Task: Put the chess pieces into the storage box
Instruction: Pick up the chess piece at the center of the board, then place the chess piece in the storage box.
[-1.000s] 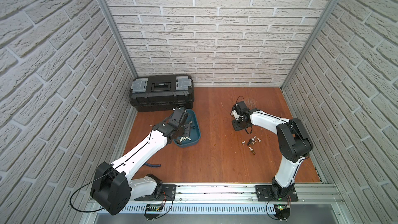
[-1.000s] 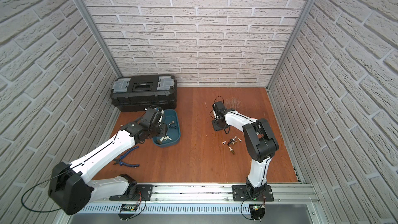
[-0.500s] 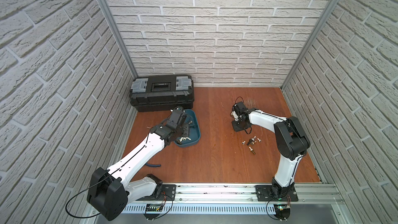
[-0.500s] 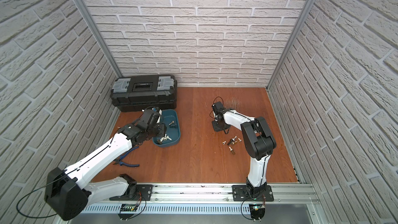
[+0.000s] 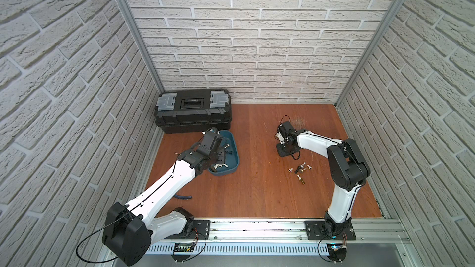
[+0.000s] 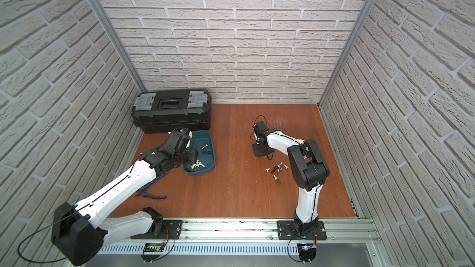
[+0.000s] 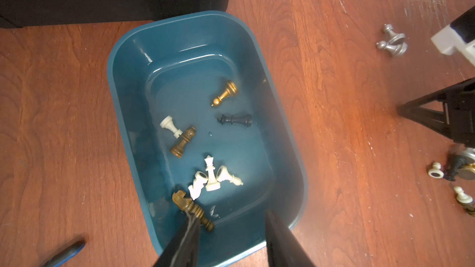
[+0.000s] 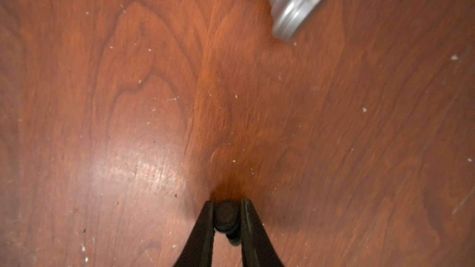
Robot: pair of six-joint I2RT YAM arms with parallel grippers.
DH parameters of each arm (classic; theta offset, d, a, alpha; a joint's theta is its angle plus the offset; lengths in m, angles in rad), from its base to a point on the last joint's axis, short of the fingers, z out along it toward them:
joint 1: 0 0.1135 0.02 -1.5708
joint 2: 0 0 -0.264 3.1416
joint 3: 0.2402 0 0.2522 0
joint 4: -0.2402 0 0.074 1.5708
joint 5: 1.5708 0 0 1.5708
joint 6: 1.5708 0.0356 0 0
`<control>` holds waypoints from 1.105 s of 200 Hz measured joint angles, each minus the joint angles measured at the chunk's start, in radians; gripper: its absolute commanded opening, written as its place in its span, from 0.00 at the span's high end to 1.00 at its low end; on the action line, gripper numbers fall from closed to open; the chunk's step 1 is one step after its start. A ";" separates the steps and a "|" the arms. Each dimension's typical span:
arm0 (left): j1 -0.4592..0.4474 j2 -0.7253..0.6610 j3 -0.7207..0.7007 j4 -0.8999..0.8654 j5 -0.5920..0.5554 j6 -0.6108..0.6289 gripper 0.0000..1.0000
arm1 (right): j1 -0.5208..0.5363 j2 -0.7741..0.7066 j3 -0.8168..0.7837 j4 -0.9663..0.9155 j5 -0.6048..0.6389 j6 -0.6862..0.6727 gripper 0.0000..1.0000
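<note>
The teal storage box [image 7: 113, 78] [image 5: 235, 160] holds several chess pieces, white, black and brown. My left gripper [image 7: 231, 217] hangs open over its near end, and a brown piece [image 7: 192, 208] lies in the box well below the fingers. My right gripper [image 8: 226, 205] [image 5: 284, 150] is down at the table, shut on a small black piece [image 8: 226, 218]. Two silvery pieces [image 7: 393, 42] [image 8: 295, 3] lie just beyond it. A loose cluster of pieces [image 5: 299, 169] [image 6: 277, 169] lies on the wood beside the right arm.
A black toolbox [image 5: 192, 110] stands against the back wall, right behind the storage box. Blue-handled pliers [image 6: 151, 195] lie on the floor under the left arm. Brick walls close in both sides.
My right gripper's jaws have closed in onto the black piece. The left arm has shifted only slightly over the box, jaws unchanged.
</note>
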 measured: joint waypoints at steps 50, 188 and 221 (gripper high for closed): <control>0.000 -0.014 -0.003 -0.001 -0.004 -0.005 0.54 | 0.006 -0.013 0.000 -0.007 -0.010 -0.002 0.81; 0.047 -0.410 -0.169 -0.153 -0.112 -0.072 0.54 | 0.497 0.092 0.461 -0.026 -0.129 0.032 0.80; 0.060 -0.497 -0.204 -0.164 -0.111 -0.074 0.54 | 0.527 0.305 0.641 -0.024 -0.169 0.014 0.75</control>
